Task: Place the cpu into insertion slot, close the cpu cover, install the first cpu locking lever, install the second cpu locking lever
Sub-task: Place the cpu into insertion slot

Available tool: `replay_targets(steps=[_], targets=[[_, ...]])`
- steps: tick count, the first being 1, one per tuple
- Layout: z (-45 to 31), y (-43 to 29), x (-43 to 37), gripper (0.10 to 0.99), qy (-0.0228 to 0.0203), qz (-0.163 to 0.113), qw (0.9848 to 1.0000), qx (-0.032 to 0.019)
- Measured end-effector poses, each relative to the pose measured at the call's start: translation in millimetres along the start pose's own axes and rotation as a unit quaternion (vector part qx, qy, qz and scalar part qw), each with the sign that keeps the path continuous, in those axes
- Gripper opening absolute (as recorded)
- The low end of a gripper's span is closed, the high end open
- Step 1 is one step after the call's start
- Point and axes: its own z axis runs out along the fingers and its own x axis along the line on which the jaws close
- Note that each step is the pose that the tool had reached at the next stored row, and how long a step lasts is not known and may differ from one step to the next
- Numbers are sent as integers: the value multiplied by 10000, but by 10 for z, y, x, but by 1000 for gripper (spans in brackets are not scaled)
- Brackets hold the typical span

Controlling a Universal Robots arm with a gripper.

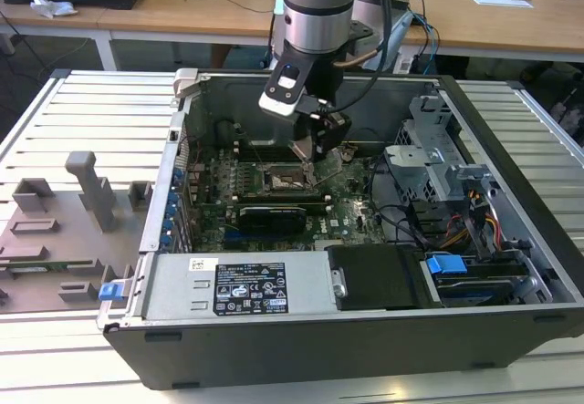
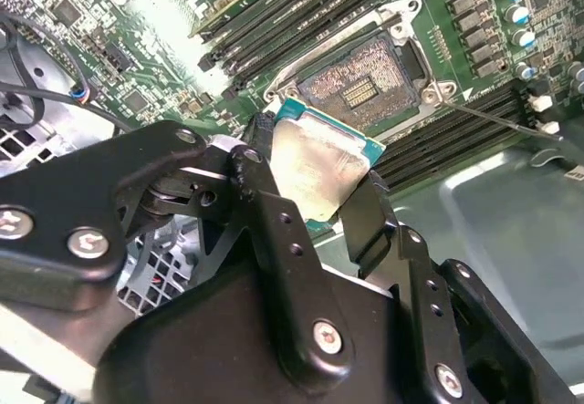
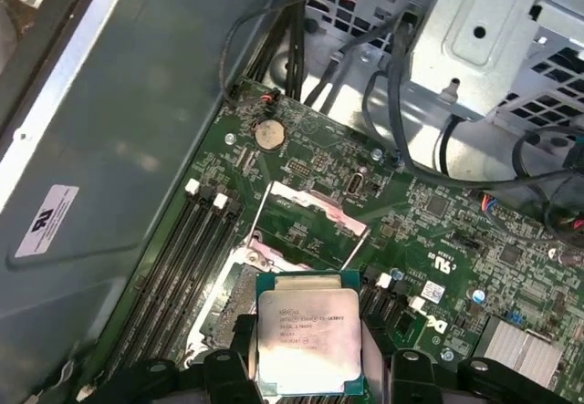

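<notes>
Inside the case (image 1: 365,340), at one o'clock of the insertion slot (image 1: 285,181) in the exterior view, your gripper (image 2: 313,183) clamps the cpu (image 2: 319,153) by two opposite edges, likely sparing its contacts, close above the bare slot, whose cpu cover (image 3: 315,205) lies swung back.

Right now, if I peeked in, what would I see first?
In the second wrist view, the black pincer pinching the shiny square cpu by its edges catches the eye first. Just beyond it the insertion slot lies open, dark in the middle. In the exterior view, the arm reaches down into a big open computer case.
</notes>
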Motion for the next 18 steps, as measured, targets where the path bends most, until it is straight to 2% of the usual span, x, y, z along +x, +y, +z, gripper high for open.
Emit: replay_targets(steps=[7, 13, 18], targets=[[1, 0, 0, 541, -32, 355, 9994, -6], [2, -1, 0, 541, -86, 754, 9971, -5], [4, 0, 0, 541, -111, 994, 9950, -7]])
